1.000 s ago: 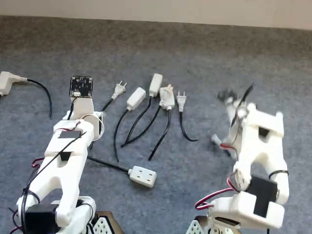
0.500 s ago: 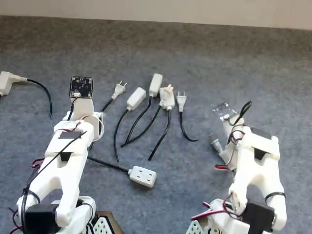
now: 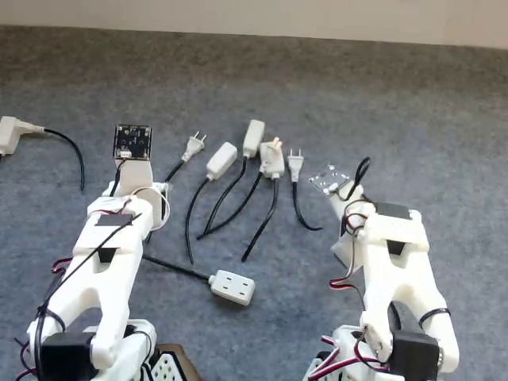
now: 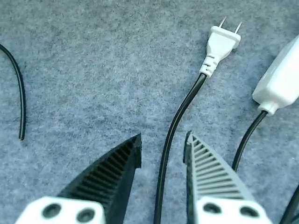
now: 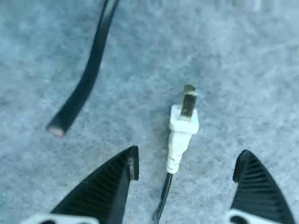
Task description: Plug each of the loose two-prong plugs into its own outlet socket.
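Note:
A white two-prong plug (image 4: 222,41) lies flat on the grey carpet, and its black cable (image 4: 175,135) runs back between the fingers of my open left gripper (image 4: 163,137). That plug (image 3: 193,145) lies just ahead of the left arm (image 3: 119,230). A smaller white plug (image 5: 183,123) lies prongs-away between the wide-spread fingers of my open right gripper (image 5: 188,151), untouched. The right arm (image 3: 389,246) sits just right of the plug (image 3: 295,163). Loose white sockets (image 3: 221,159) (image 3: 253,136) lie between the arms. A plug-and-socket pair (image 3: 271,157) lies joined.
A white socket block (image 3: 232,286) on a black cable lies near the front between the arms. Another white plug (image 3: 12,131) with its cable sits at the far left. A cut cable end (image 5: 56,129) lies beside the right gripper. A white socket body (image 4: 280,77) lies beside the left gripper.
The right arm has swung left toward the row of plugs, its wrist now close to the rightmost plug. The left arm has not moved.

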{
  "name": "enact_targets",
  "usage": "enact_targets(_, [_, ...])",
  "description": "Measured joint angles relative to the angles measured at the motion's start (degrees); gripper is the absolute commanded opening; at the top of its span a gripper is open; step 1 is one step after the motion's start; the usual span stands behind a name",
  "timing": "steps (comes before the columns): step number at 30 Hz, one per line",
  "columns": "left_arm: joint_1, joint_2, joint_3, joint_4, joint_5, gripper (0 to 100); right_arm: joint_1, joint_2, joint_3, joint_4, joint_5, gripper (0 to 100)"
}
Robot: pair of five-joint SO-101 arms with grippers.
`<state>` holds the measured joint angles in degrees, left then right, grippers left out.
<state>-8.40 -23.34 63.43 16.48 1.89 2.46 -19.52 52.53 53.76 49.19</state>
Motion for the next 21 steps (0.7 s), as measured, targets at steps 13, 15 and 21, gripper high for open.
enact_targets(13, [0.00, 0.00, 0.00, 0.00, 0.00, 16, 0.79, 8.88, -1.76, -1.76, 4.40, 16.3])
enact_targets(15, [0.00, 0.00, 0.00, 0.00, 0.00, 16, 1.49, 11.87, -3.60, -1.76, 4.57, 16.3])
enact_targets(21, [0.00, 0.00, 0.00, 0.00, 0.00, 16, 3.25, 16.79, -7.91, -1.58, 4.66, 13.5])
